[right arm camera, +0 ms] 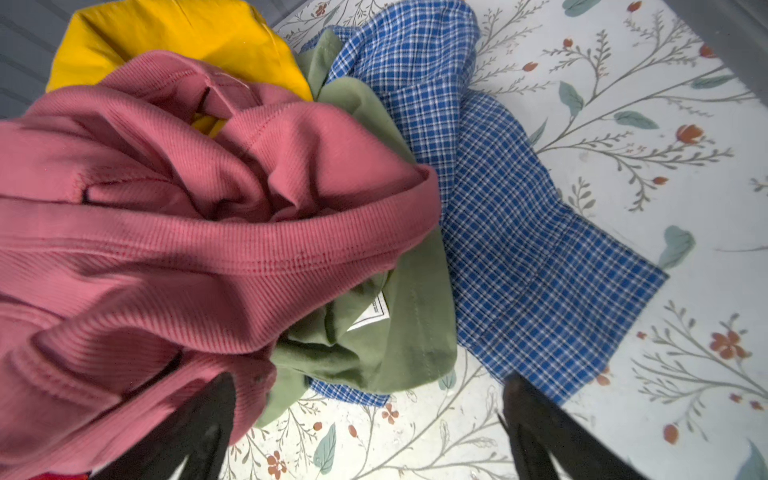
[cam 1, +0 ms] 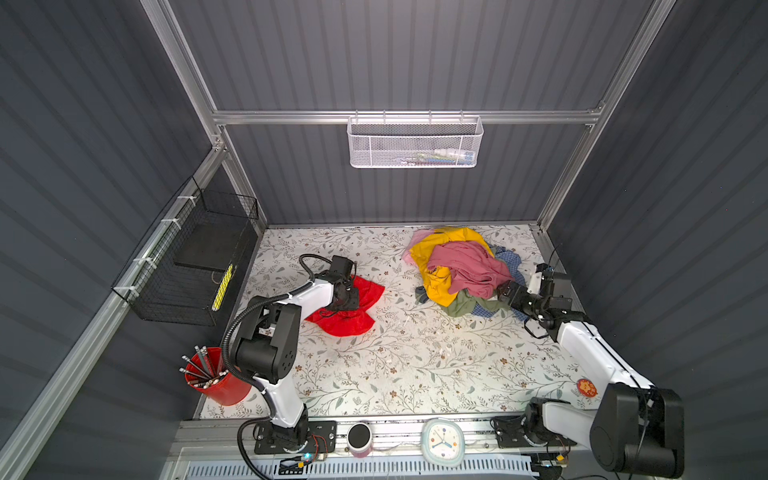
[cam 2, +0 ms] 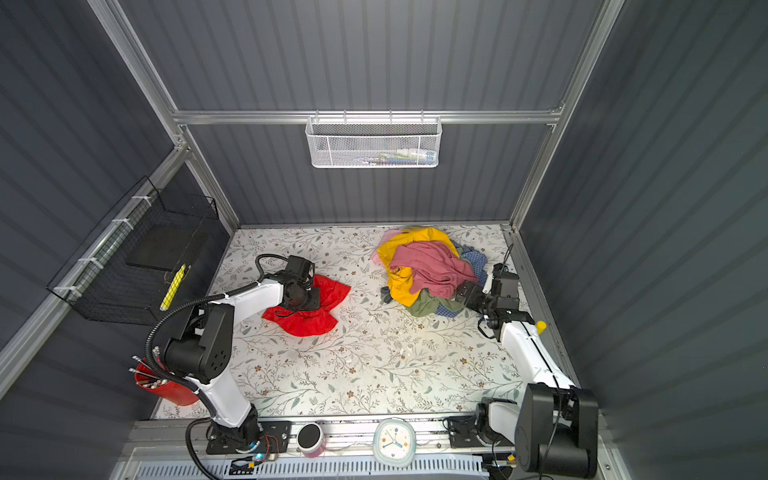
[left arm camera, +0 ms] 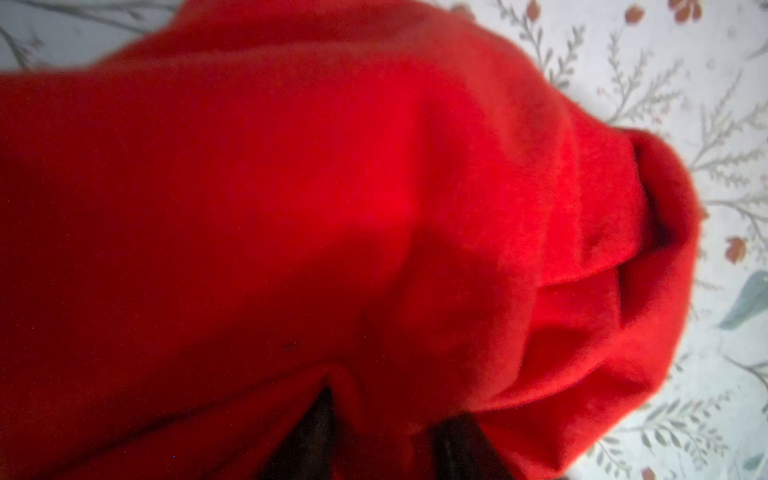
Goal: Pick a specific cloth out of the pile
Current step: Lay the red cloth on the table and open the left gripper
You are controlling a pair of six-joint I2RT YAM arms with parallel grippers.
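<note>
The cloth lies on the table left of centre in both top views, well apart from the pile at upper right, so I judge it picked out and only the securing in hand. My left gripper sits on it, red fabric bunched between half-parted jaws, whether pinched I cannot tell; my right gripper gapes wide at the pile's edge, empty. Next calls for a firm bite before lifting.
</note>
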